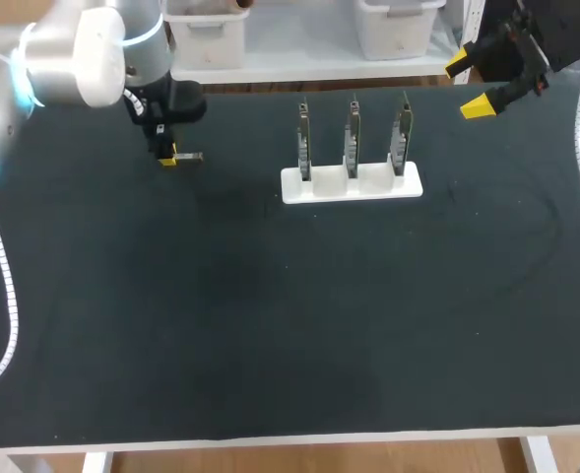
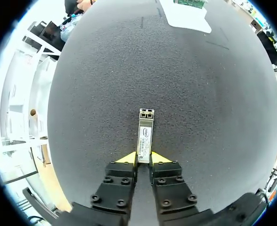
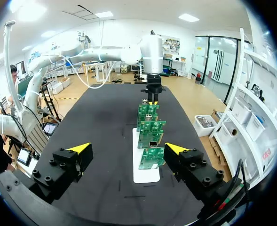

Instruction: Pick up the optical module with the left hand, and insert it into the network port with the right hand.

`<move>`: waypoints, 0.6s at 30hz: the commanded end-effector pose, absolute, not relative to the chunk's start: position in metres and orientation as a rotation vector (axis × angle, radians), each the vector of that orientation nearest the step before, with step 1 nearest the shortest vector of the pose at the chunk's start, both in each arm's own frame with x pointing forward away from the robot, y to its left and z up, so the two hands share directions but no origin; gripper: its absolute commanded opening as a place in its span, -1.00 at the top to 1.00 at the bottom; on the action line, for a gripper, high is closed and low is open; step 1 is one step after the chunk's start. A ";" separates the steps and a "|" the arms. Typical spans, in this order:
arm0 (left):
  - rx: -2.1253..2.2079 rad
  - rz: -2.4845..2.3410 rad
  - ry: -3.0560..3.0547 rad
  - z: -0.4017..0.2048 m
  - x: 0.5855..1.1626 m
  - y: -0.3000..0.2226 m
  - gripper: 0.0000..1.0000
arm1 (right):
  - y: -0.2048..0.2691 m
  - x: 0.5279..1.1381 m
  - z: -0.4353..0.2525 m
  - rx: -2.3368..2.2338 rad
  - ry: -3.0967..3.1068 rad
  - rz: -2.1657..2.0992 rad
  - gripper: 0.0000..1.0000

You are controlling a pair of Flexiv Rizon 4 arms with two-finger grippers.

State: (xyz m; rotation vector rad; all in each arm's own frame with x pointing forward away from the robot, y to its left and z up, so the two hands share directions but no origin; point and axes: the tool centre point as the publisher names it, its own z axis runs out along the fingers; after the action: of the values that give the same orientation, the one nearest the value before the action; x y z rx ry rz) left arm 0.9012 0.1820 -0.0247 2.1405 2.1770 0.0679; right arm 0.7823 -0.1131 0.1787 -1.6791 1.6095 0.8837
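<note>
Left gripper (image 2: 144,159) is clamped on the near end of the optical module (image 2: 146,128), both yellow tips pressing its sides, which leaves the connector end jutting clear ahead, in my judgement for a handover. The module is seen against the table (image 1: 270,315), at 9 o'clock from the white stand (image 1: 352,184); whether it is lifted cannot be told. Left arm's last link stands vertical, fingers down, while the right gripper (image 1: 468,86) hangs spread wide at 2 o'clock of the stand, facing its three upright circuit boards (image 1: 354,133).
</note>
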 end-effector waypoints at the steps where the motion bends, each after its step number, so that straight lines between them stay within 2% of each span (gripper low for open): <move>1: 2.429 -0.760 2.441 -0.030 0.913 0.181 1.00 | -0.113 0.782 0.179 -1.680 1.609 0.884 -1.00; 9: 2.406 -0.775 2.417 -0.029 0.913 0.179 1.00 | -0.113 0.782 0.179 -1.680 1.609 0.884 -1.00; 18: 2.330 -0.777 2.197 -0.001 0.912 0.161 1.00 | -0.113 0.782 0.179 -1.680 1.609 0.884 -1.00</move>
State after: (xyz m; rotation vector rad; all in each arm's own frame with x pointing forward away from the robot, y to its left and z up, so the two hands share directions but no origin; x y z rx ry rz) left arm 0.9072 0.1527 -0.0076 2.0652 2.0696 -0.1056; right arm 0.7823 -0.1131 0.1787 -1.6792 1.6095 0.8837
